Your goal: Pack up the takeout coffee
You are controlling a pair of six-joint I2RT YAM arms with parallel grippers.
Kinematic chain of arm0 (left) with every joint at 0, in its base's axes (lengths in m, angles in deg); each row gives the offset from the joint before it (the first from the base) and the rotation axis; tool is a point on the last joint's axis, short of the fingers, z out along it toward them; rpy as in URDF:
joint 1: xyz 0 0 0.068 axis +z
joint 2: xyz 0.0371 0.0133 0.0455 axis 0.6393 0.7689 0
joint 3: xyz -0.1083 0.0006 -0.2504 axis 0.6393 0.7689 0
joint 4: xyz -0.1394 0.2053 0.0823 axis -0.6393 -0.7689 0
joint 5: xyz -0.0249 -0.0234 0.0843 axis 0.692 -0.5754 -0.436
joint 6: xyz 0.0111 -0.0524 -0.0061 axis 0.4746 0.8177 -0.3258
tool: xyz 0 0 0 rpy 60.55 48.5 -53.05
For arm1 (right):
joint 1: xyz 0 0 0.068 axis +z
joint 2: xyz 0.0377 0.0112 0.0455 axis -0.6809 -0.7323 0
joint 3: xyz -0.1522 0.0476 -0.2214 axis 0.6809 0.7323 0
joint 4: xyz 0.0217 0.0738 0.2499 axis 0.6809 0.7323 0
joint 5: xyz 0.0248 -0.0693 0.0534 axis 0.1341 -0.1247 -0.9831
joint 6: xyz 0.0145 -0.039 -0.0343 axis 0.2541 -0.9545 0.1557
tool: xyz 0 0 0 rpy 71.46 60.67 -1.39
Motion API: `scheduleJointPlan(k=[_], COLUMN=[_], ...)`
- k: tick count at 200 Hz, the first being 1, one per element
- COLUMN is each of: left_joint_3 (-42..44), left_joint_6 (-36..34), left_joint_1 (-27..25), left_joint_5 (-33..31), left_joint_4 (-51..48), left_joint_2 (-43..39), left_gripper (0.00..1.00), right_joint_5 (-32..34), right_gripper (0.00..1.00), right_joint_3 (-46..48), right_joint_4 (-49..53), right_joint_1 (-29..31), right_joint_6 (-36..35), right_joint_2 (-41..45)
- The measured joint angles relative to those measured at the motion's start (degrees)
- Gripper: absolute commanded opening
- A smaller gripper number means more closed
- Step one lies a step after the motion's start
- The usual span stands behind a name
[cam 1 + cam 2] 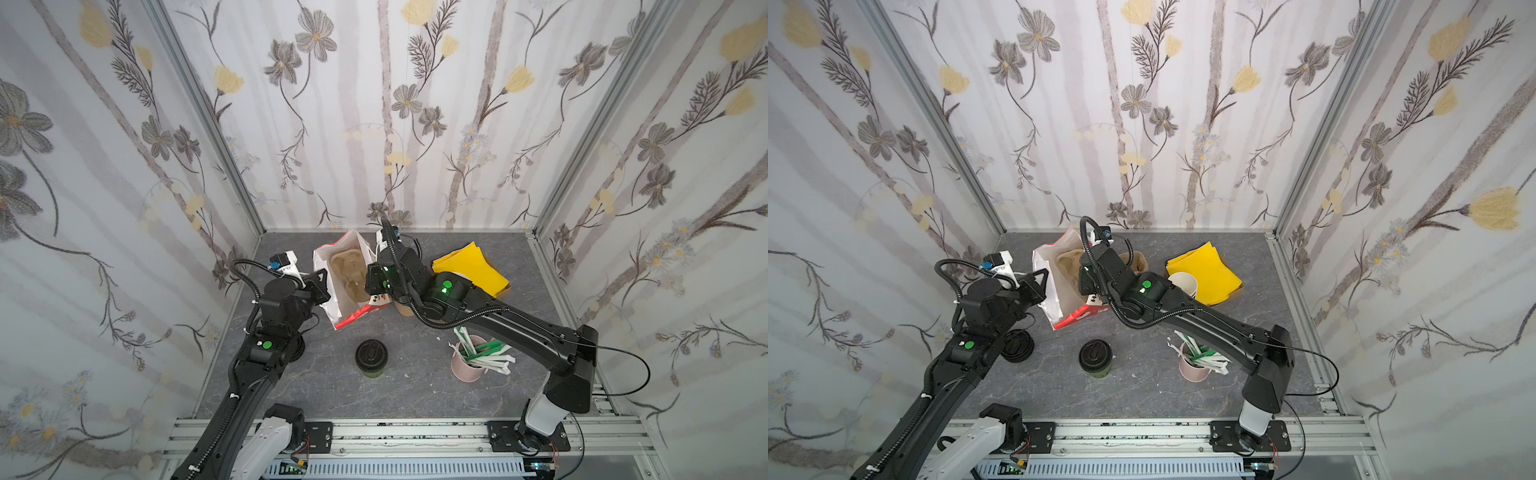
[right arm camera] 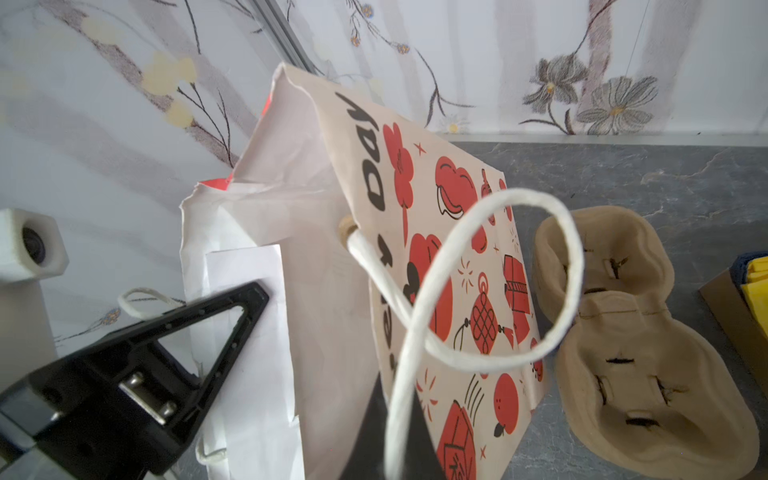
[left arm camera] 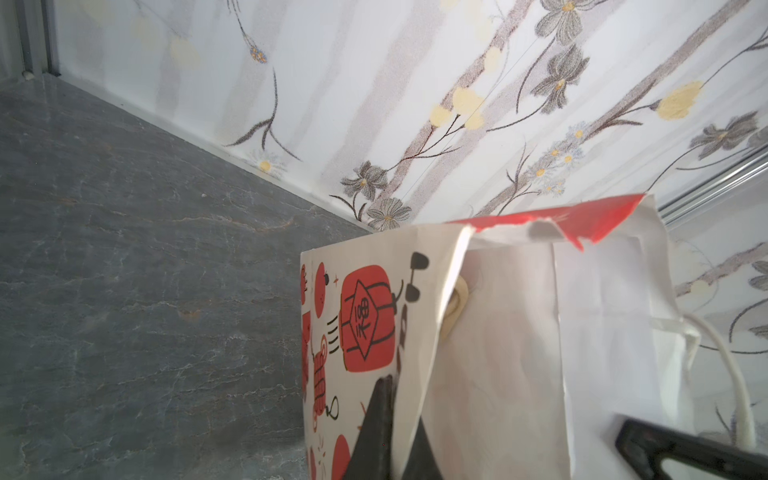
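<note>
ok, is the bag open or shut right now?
Open: the paper bag gapes in both top views, a cup carrier visible inside.

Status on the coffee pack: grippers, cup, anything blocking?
Left gripper and right gripper both shut on the paper bag walls, holding it open. Takeout coffee upright on the table, untouched. Pulp carrier inside bag; no gripper free.

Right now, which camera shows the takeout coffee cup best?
A top view: in both top views the takeout coffee stands upright and unobstructed, black lid up. The wrist views face the paper bag and miss the cup.
</note>
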Motion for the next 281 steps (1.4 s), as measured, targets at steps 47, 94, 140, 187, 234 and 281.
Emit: scheduleJointPlan(k=[47, 94, 140, 187, 234, 281], left_joint_3=[-3.6, -12.3, -22.0, -38.6, -41.6, -43.4], left_joint_6=[5.9, 4.7, 1.7, 0.3, 0.4, 0.2], left_joint_1=[-0.1, 0.1, 0.7, -0.4, -3.9, -8.1], left_joint_5=[-0.3, -6.1, -11.4, -6.8, -1.4, -4.6], left_joint_4=[-6.7, -13.8, -24.7, -31.5, -41.1, -44.0], left_joint_2=[-0.4, 4.3, 8.4, 19.3, 28.8, 35.0], left_gripper=[0.58, 0.74, 0.77, 0.53, 0.45, 0.29], right_joint_5=[-4.5, -11.8, -16.2, -18.4, -18.9, -18.9], right_gripper=[0.0, 0.05, 0.08, 0.09, 0.09, 0.09], right_joint_3=[-4.4, -11.5, -16.1, -17.1, -17.2, -17.2], right_joint_4=[6.7, 12.3, 15.9, 16.8, 16.8, 16.8], right_joint_1=[-2.1, -6.3, -7.2, -7.4, -7.4, -7.4], right_joint_6=[3.4, 6.8, 7.3, 8.1, 8.3, 8.3], right_joint_2=[-3.5, -10.4, -13.1, -14.9, -15.0, -15.5])
